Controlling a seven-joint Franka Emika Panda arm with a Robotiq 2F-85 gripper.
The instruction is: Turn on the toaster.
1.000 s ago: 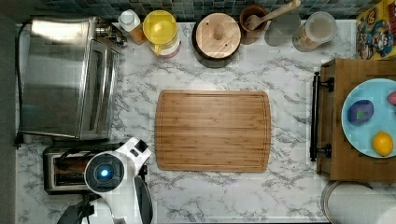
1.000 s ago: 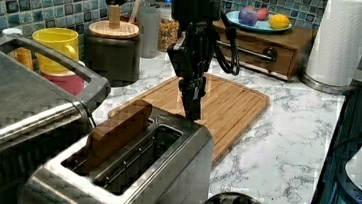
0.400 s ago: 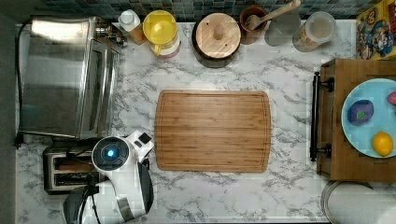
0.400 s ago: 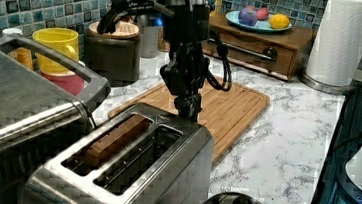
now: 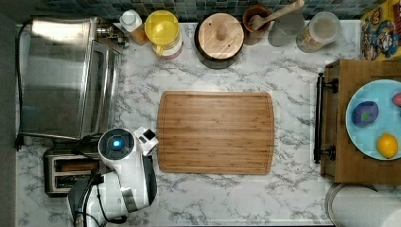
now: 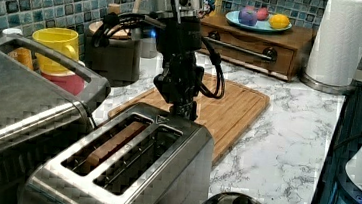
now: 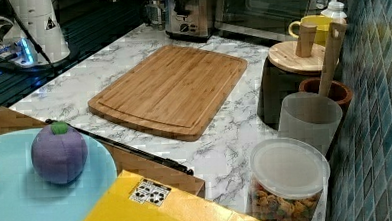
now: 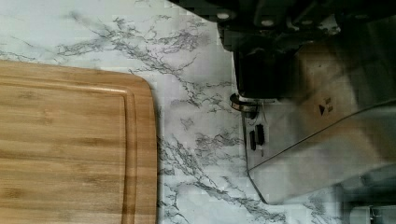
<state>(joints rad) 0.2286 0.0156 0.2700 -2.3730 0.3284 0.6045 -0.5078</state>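
**Gripper at the end of the toaster**

Marble counter [image 5: 293, 198] holds everything. In the left view, the toaster [image 6: 126, 177] sits just in front of the wooden board [image 6: 229, 106], beside the big oven [image 6: 12, 111]. The gripper [image 6: 184, 110] is down at the toaster's board end. Its fingers are almost together. Bread [image 6: 112, 143] sits low in one slot.

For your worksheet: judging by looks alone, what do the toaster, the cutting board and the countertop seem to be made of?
Toaster: brushed steel, dull grey sheen with soft reflections.
Cutting board: probably bamboo or wood, striped tan grain.
Countertop: marble or a marble-look laminate, white with grey veins.
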